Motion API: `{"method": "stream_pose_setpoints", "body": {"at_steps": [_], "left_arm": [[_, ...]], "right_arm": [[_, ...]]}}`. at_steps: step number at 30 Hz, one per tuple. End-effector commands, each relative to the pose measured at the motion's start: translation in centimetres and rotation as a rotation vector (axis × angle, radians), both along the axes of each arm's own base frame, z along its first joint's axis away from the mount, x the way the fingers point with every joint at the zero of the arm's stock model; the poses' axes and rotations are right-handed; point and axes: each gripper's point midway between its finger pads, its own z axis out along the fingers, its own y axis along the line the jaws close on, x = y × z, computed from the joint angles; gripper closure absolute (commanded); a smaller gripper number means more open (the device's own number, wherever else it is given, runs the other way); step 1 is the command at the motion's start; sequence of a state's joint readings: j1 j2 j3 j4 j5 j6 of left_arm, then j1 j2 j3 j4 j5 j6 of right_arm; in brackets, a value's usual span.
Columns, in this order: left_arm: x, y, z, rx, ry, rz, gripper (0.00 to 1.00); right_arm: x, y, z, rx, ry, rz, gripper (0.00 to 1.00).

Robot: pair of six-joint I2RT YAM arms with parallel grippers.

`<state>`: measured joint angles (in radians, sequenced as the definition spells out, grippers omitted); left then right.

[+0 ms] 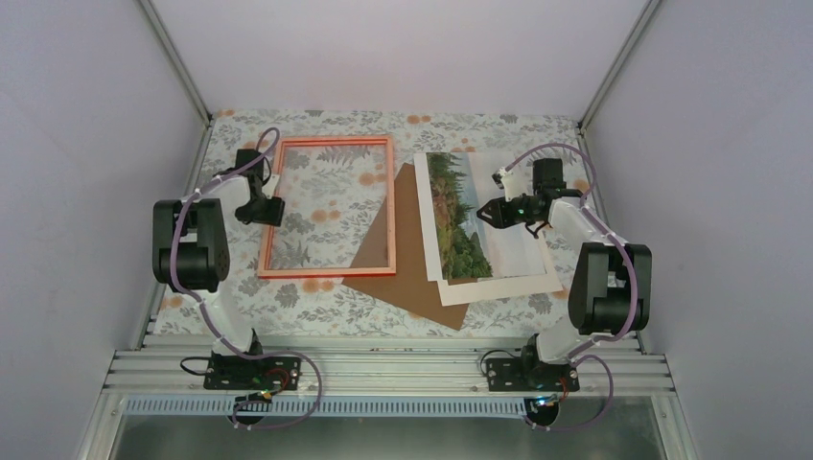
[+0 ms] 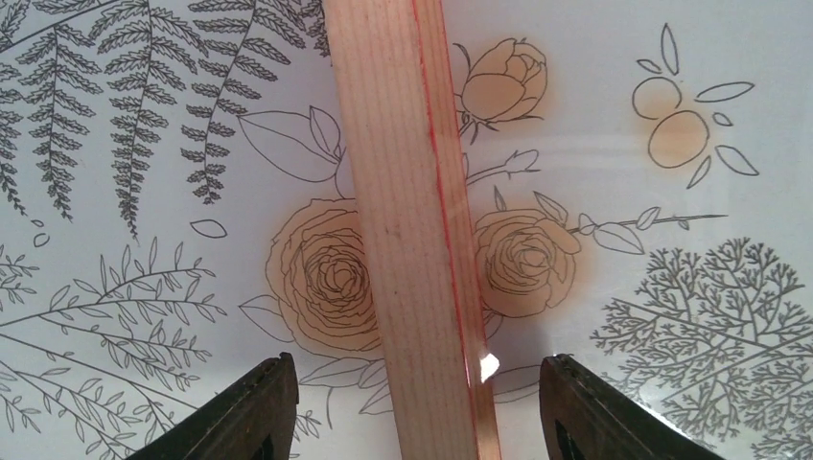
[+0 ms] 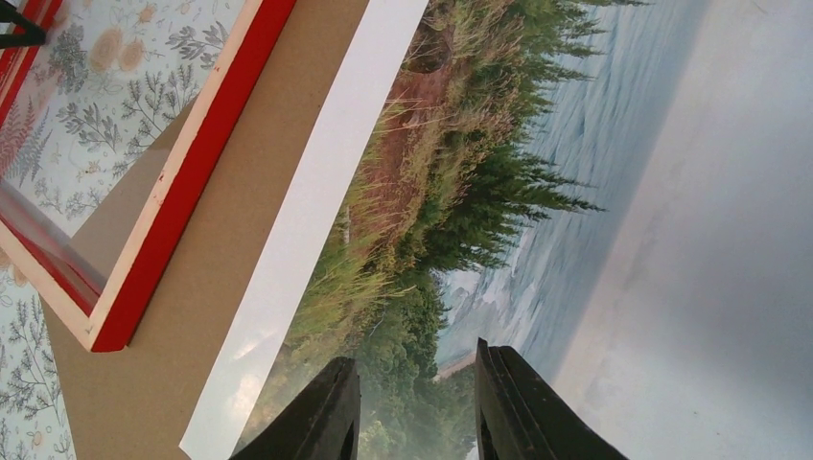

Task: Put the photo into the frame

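So the photo (image 1: 458, 220) is a landscape print: dark green trees and grassy slopes along one side, then water fading into pale sky. It lies face up on the right half of the table (image 1: 431, 125), stacked on a white mat (image 1: 508, 283), which sits on a brown board (image 1: 412, 278). The frame (image 1: 391, 206) is bright red with a paler wood-coloured face. It lies flat left of centre, toward the far edge, and its near right corner overlaps the board. The flowery tablecloth shows right through the pane. The overhead view gives the whole layout. Only the right wrist camera shows the print's detail, and only the left wrist camera shows the wood grain on the rail. The right gripper (image 1: 487, 213) is over the middle of the photo, fingers just a little apart with nothing between them. The tips don't touch the paper. The left gripper (image 1: 264, 209) straddles the frame's left rail, spread wide with gaps on both sides.
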<state>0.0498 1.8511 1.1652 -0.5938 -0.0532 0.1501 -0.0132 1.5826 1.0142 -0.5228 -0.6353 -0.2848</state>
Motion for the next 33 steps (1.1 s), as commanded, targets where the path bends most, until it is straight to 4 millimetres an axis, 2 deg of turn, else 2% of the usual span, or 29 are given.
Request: {"method": "stream_pose_setpoints", "body": {"at_steps": [1, 4, 7, 9, 13, 17, 20, 24, 28, 33], "left_arm": [[0.0, 0.4, 0.0, -0.032, 0.002, -0.036, 0.36], [1.3, 0.1, 2.2, -0.068, -0.069, -0.07, 0.35], [2.9, -0.5, 5.6, -0.096, -0.18, -0.131, 0.31], [3.8, -1.6, 8.1, -0.128, -0.26, -0.202, 0.26], [4.7, -5.2, 11.4, -0.174, -0.356, -0.368, 0.18], [4.3, -11.1, 14.1, -0.135, -0.468, -0.657, 0.1], [1.6, -17.3, 15.3, -0.145, -0.565, -0.937, 0.08], [-3.6, -25.6, 15.4, -0.132, -0.683, -1.289, 0.09], [-9.0, -31.0, 14.3, -0.163, -0.766, -1.505, 0.13], [-14.4, -35.8, 12.8, -0.178, -0.852, -1.702, 0.18]], "right_arm": [[-0.2, 0.5, 0.9, 0.018, -0.028, 0.01, 0.69], [-0.2, 0.6, 1.1, 0.018, -0.034, 0.012, 0.69], [-0.1, 0.5, 1.2, 0.009, -0.041, 0.018, 0.68], [0.0, 0.4, 1.2, -0.003, -0.046, 0.024, 0.68], [0.2, -0.3, 1.2, -0.029, -0.043, 0.028, 0.66], [-0.2, -1.4, 1.2, -0.04, -0.017, 0.041, 0.62], [-1.2, -2.3, 0.7, -0.059, 0.01, 0.063, 0.6], [-2.3, -4.2, 0.2, -0.066, 0.052, 0.055, 0.59], [-3.0, -6.5, -0.2, -0.079, 0.106, 0.009, 0.56], [-4.8, -10.6, -1.9, -0.139, 0.188, -0.095, 0.57]]}}
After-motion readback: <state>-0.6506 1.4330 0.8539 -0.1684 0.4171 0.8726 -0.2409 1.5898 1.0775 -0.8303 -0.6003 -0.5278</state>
